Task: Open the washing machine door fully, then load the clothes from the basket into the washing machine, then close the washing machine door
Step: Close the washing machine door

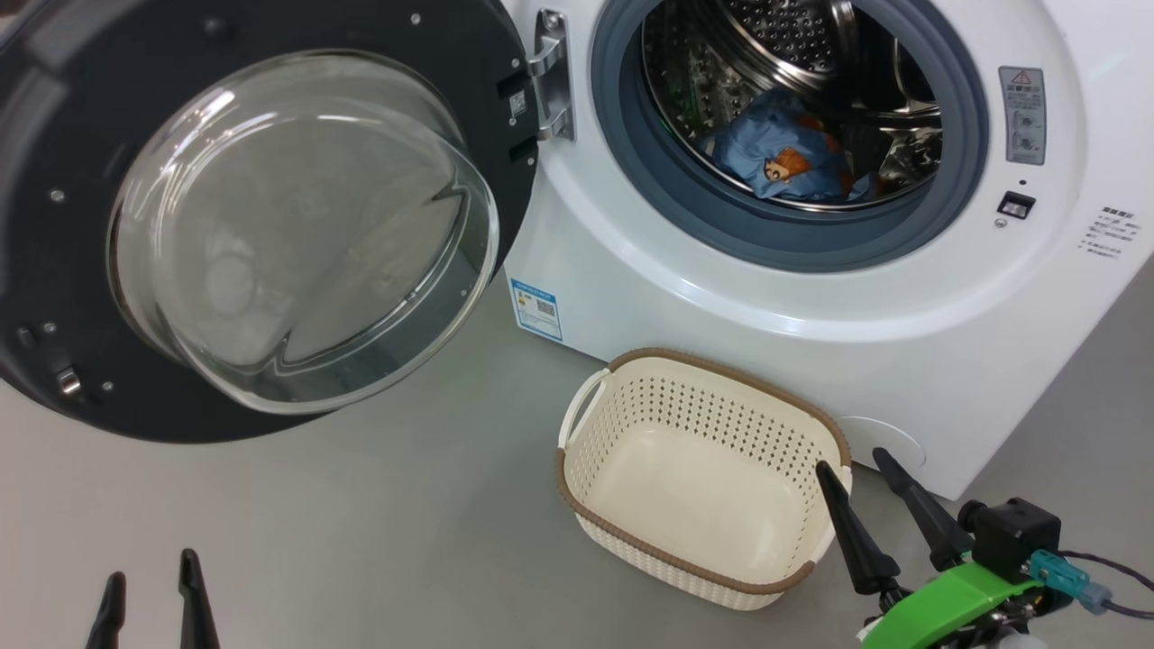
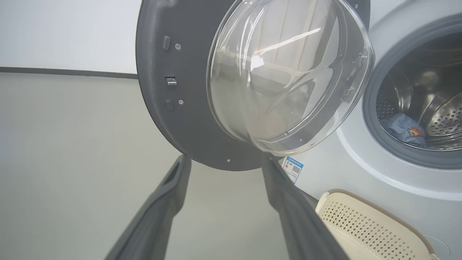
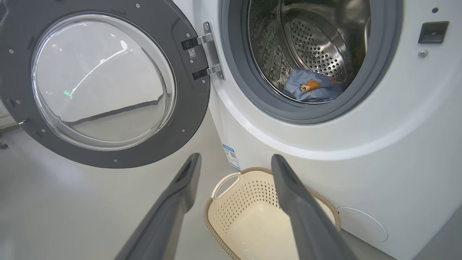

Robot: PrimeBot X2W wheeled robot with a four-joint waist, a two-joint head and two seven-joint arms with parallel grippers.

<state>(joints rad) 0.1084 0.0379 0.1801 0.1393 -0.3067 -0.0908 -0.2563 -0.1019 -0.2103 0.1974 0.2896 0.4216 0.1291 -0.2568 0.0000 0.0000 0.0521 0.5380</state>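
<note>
The washing machine [image 1: 811, 297] stands with its door [image 1: 261, 216] swung wide open to the left, glass bowl facing me. Light-blue clothes [image 1: 780, 153] with an orange bear print lie inside the steel drum, also seen as clothes [image 3: 310, 88] and clothes [image 2: 404, 128]. The cream basket [image 1: 694, 473] sits on the floor in front of the machine with nothing in it. My right gripper [image 1: 852, 469] hangs open at the basket's right rim, holding nothing. My left gripper [image 1: 149, 577] is open at the lower left, below the door, its fingers [image 2: 173, 187] apart.
Grey floor [image 1: 361, 523] spreads left of the basket under the open door. A blue label sticker [image 1: 536, 309] marks the machine's lower left front. A round service cover [image 1: 888, 442] sits low on the machine just behind my right fingertips.
</note>
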